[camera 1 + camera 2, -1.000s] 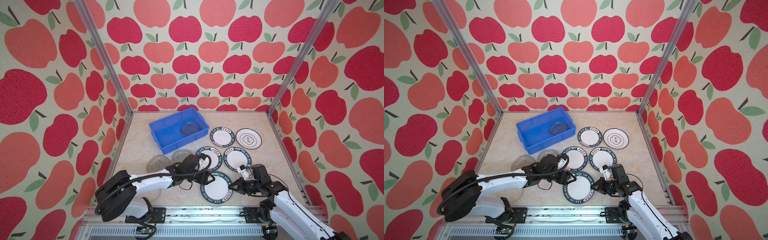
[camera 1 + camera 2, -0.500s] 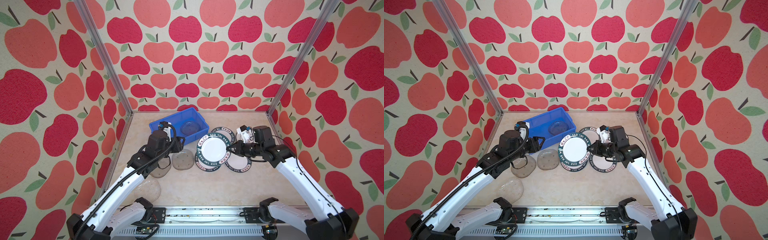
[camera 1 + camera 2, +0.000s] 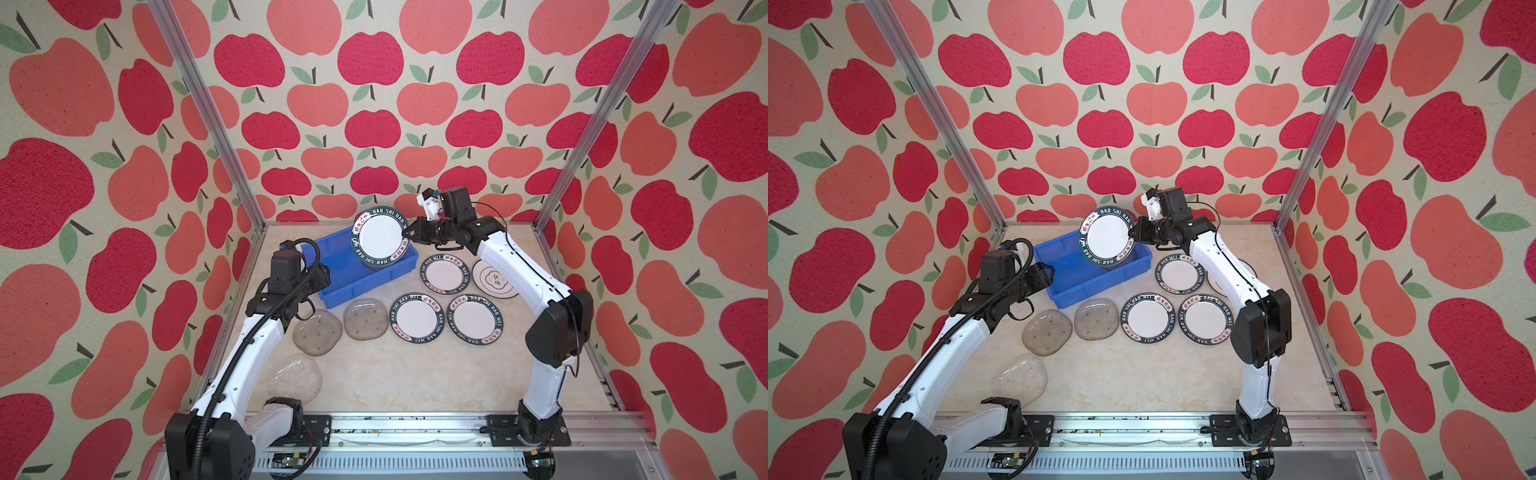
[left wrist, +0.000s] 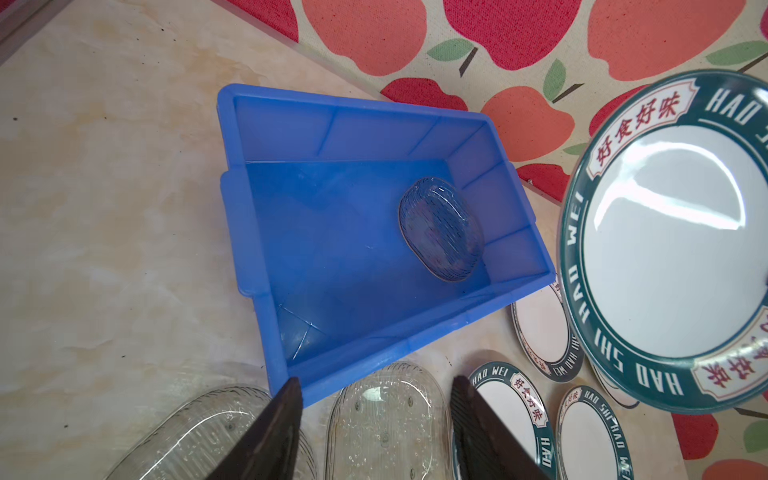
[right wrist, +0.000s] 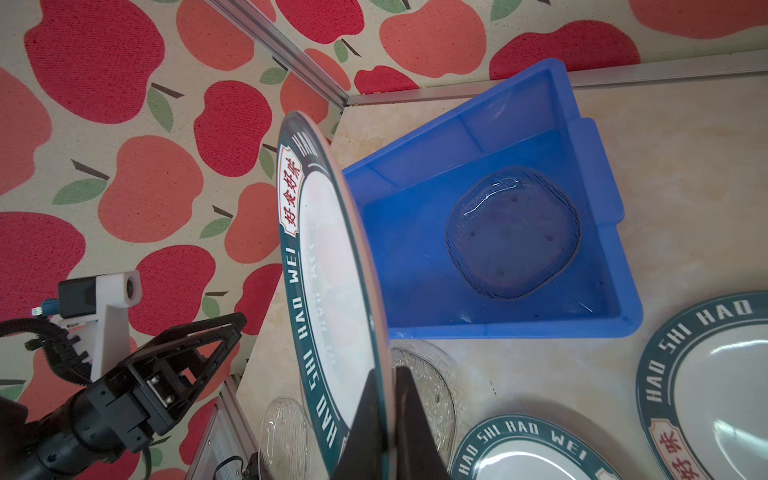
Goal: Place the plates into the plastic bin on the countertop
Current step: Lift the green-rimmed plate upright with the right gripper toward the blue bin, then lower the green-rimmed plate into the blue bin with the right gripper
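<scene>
Green-rimmed plate point(image 3: 380, 237), flat at the front of the bench point(image 3: 374, 374) a second ago, now hangs on edge over the blue bin point(image 3: 357, 286), rim pinched by the right tool point(image 3: 409, 237). The left tool point(image 3: 322, 277), jaws apart and empty, has withdrawn beside the bin. Lowering and release remain.

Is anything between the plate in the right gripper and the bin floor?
Nothing covers the bin. One glass plate already lies on its floor at the end nearest the held plate; the other end is bare.
</scene>
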